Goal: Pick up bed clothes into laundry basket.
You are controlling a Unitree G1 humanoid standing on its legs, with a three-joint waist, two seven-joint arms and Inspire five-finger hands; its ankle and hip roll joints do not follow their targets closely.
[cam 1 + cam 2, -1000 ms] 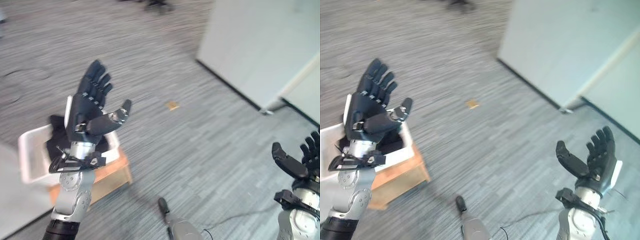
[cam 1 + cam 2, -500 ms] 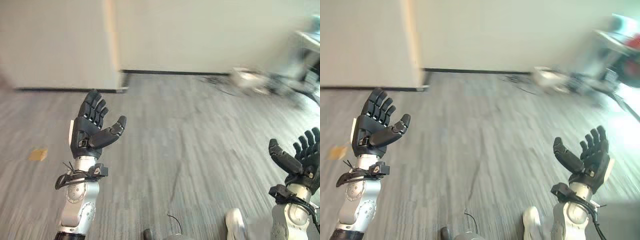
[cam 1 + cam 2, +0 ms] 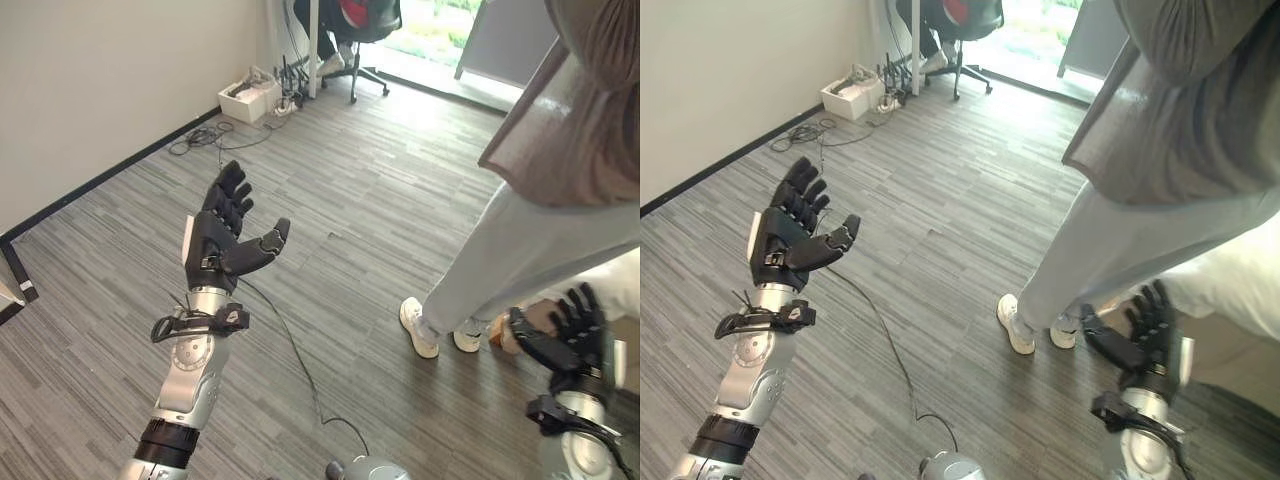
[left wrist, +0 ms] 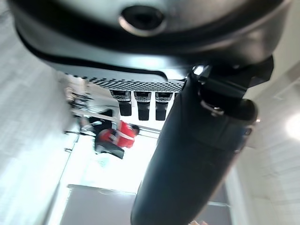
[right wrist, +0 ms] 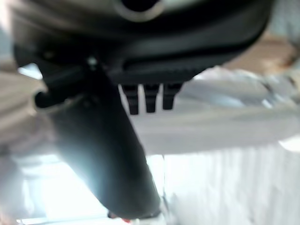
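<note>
A person in grey trousers is seen at the right of the frame, standing on the grey floor beside white bedding at the right edge. The left hand is raised mid-left, fingers spread, nothing held. The right hand is held spread and empty at lower right, near the person's shoes; a reach toward the bedding could strike their legs.

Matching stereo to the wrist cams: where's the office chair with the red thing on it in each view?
Left eye view: office chair at the top edge, near centre.
Right eye view: top edge, at centre.
Left wrist view: small, past the left hand's fingers.
Right wrist view: too blurred to tell.
Shared landmark: the left hand, raised and open.
</note>
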